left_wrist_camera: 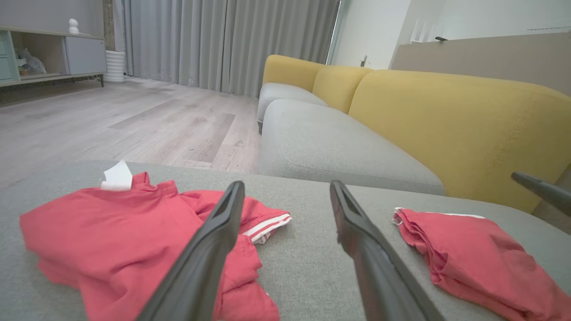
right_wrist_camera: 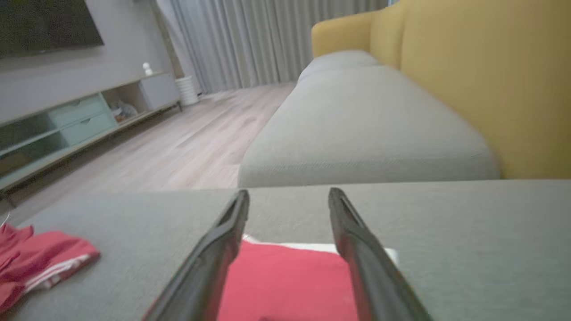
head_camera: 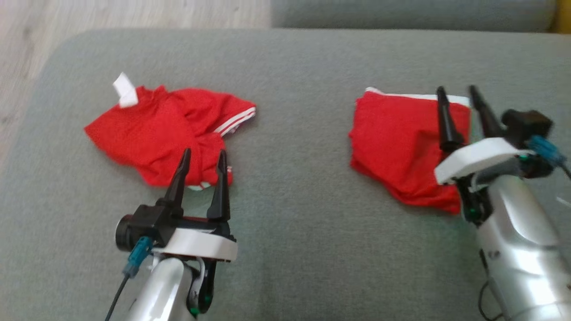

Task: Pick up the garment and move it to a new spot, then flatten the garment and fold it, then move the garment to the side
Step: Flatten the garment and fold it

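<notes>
Two red garments lie on the grey cushion (head_camera: 294,178). A crumpled red shirt (head_camera: 160,129) with white sleeve stripes and a white tag lies at the left. My left gripper (head_camera: 203,152) hovers open over its near edge, fingers apart, nothing between them; the shirt (left_wrist_camera: 111,240) also shows in the left wrist view. A folded red garment (head_camera: 397,142) with a white band lies at the right. My right gripper (head_camera: 457,93) stands open above its right part, holding nothing. In the right wrist view the folded garment (right_wrist_camera: 285,285) lies under the parted fingers (right_wrist_camera: 218,240).
The cushion's rounded far-left corner drops to a wooden floor (head_camera: 26,53). A second grey seat (left_wrist_camera: 330,147) with yellow backrests (left_wrist_camera: 455,125) lies beyond. A low cabinet (right_wrist_camera: 67,125) stands along the far wall. Bare cushion lies between the two garments.
</notes>
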